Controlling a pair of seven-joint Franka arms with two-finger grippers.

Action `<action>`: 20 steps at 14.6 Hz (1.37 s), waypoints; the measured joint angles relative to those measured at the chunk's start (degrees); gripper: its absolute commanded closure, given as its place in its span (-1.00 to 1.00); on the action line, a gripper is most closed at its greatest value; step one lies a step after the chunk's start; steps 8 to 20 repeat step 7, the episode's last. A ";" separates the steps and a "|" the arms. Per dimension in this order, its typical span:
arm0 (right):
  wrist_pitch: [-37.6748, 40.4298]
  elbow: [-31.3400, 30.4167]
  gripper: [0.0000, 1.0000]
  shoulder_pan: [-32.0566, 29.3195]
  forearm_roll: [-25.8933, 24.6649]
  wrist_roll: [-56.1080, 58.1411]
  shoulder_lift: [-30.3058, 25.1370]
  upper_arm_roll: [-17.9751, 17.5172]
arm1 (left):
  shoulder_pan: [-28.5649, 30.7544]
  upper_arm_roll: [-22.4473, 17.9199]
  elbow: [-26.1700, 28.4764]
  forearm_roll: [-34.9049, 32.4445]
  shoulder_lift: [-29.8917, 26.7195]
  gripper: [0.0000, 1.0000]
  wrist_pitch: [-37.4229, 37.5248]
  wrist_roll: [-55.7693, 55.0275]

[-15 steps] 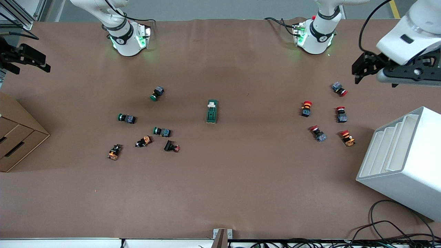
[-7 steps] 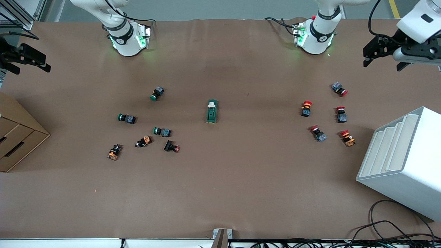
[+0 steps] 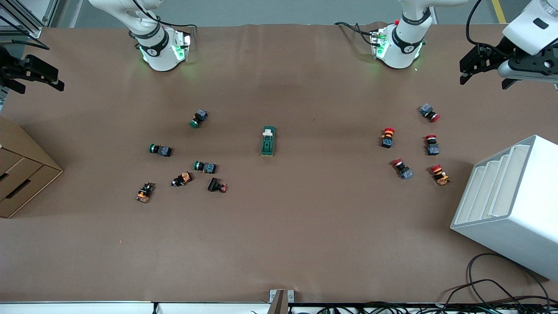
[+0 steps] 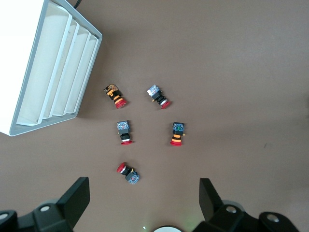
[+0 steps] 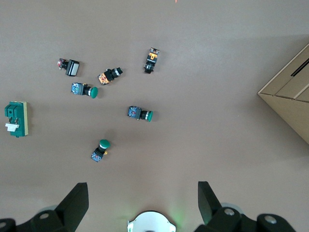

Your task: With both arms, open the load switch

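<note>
The load switch (image 3: 268, 141) is a dark-green block with a white lever piece at the end toward the robots' bases. It lies flat near the middle of the table, and the right wrist view shows it too (image 5: 16, 119). My left gripper (image 3: 470, 69) hangs open and empty high over the left arm's end of the table, above the red-capped buttons (image 4: 144, 191). My right gripper (image 3: 50, 78) hangs open and empty over the right arm's end of the table (image 5: 142, 193). Both grippers are well away from the switch.
Several red-capped push buttons (image 3: 430, 145) lie toward the left arm's end, beside a white slotted rack (image 3: 510, 205). Green-capped and orange push buttons (image 3: 205, 166) lie scattered toward the right arm's end. A cardboard box (image 3: 22, 174) stands at that table edge. Cables (image 3: 492, 288) trail at the near corner.
A second ago the left gripper hung nearer the buttons; it has drawn back toward the table edge. It has held still for the last half second. The right arm has not moved.
</note>
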State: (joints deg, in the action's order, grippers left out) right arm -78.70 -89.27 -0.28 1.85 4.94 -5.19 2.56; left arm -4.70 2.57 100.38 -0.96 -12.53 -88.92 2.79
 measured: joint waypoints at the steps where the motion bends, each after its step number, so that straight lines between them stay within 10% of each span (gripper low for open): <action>1: 0.01 -0.01 -1.00 0.00 0.00 0.00 0.00 0.06 | 0.01 0.00 -0.23 0.00 0.18 -1.00 0.02 0.00; 20: -0.03 -0.02 -1.00 0.00 -0.11 0.02 -0.01 0.09 | 0.59 -0.53 -2.80 0.00 1.47 -1.00 0.21 -0.11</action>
